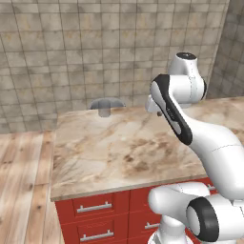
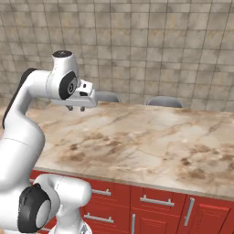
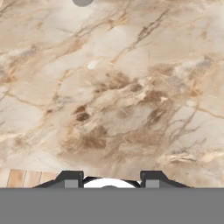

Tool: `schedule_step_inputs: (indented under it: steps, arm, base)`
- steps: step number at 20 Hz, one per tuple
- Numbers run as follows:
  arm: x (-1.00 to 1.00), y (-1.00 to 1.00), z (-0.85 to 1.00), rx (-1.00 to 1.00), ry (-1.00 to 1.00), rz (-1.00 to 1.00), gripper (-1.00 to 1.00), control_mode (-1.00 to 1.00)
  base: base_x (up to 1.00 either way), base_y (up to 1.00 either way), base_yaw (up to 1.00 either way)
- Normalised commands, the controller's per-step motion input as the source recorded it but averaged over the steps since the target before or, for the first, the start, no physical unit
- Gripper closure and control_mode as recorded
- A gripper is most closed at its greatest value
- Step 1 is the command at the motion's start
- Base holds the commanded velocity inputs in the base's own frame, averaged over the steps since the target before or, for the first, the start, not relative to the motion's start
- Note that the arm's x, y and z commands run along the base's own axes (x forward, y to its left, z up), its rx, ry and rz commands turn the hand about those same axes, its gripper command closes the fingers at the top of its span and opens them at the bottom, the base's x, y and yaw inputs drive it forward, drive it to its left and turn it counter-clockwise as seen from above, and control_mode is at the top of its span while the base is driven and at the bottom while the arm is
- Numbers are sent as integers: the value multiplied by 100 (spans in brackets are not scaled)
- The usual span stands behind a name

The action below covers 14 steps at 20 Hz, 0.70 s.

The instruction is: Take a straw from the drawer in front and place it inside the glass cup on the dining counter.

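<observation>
1. We see the gripper (image 2: pixel 76 108) held above the dining counter (image 2: pixel 151 141), pointing down at the veined marble; nothing sits between its fingertips (image 3: pixel 70 178), which stand apart with a clear gap.
2. The dining counter rests on red cabinets; the drawer fronts (image 1: pixel 94 208) below its near edge are pushed in, each with a silver bar handle (image 1: pixel 94 207).
3. Two grey stools (image 2: pixel 163 101) stand at the counter's far side, before the tiled wall (image 2: pixel 151 45).
4. We cannot make out the straw or the glass cup.
</observation>
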Motion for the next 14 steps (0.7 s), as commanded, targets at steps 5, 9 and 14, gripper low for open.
schedule_step_inputs:
  steps: [5,9,14]
  arm:
    - [0,0,0,0,0,0,-100,100]
    - [0,0,0,0,0,0,-100,100]
    - [0,0,0,0,0,0,-100,100]
  base:
    - [0,0,0]
    - [-60,-8,-7]
    - [-54,52,-38]
